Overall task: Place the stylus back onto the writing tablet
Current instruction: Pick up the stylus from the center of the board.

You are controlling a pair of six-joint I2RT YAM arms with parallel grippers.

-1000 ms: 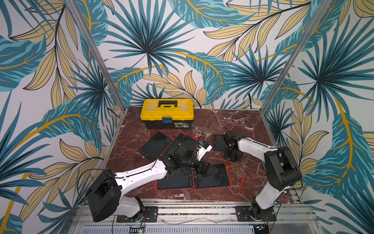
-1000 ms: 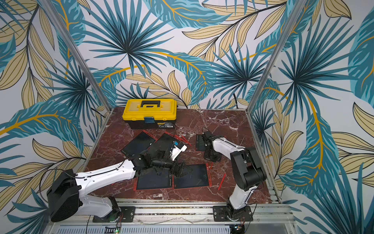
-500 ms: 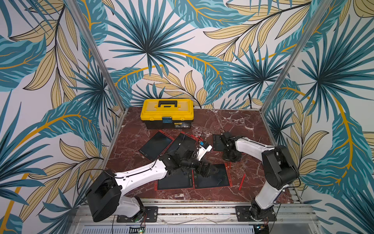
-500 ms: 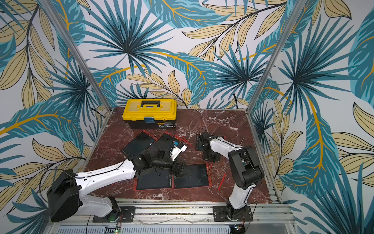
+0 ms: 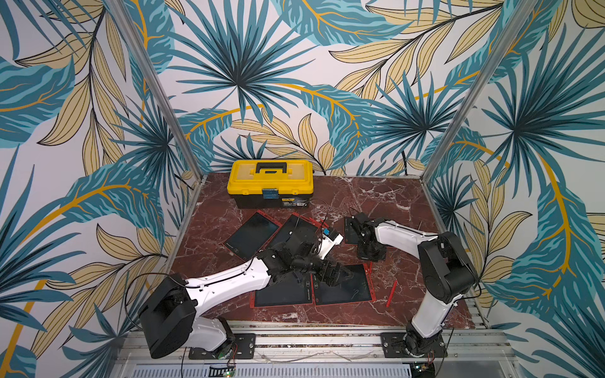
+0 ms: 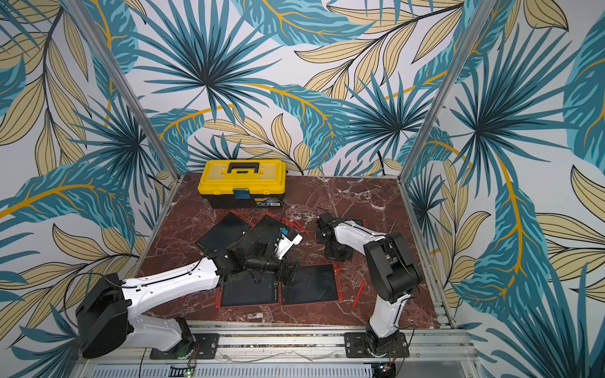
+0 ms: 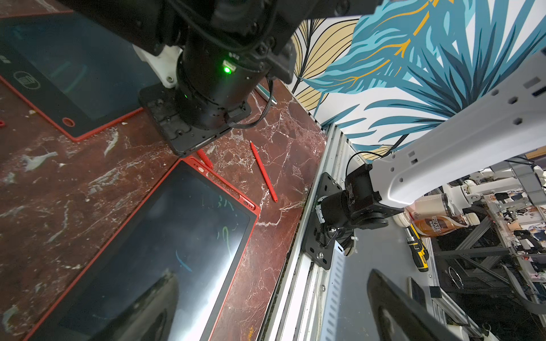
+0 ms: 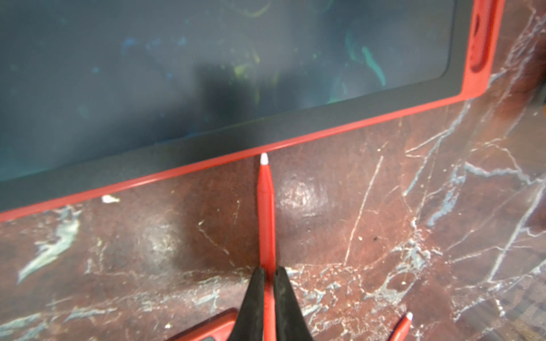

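My right gripper (image 8: 267, 273) is shut on a red stylus (image 8: 266, 212). The stylus points ahead low over the marble, and its white tip ends just short of the red edge of a dark writing tablet (image 8: 206, 73). In both top views that gripper (image 5: 370, 253) (image 6: 337, 252) points down beside the back right tablet (image 5: 350, 229). My left gripper (image 7: 271, 274) (image 5: 334, 273) is open and empty. It hovers over the front right tablet (image 7: 177, 236) (image 5: 350, 291).
Several more red-framed tablets (image 5: 252, 234) (image 5: 281, 294) lie on the marble floor. A loose red stylus (image 5: 391, 293) (image 7: 263, 171) lies at the front right, and another (image 8: 403, 326) lies near my right gripper. A yellow toolbox (image 5: 271, 183) stands at the back. Patterned walls enclose three sides.
My right arm has shifted slightly to the left with the stylus in its grip. The left arm has stayed still.
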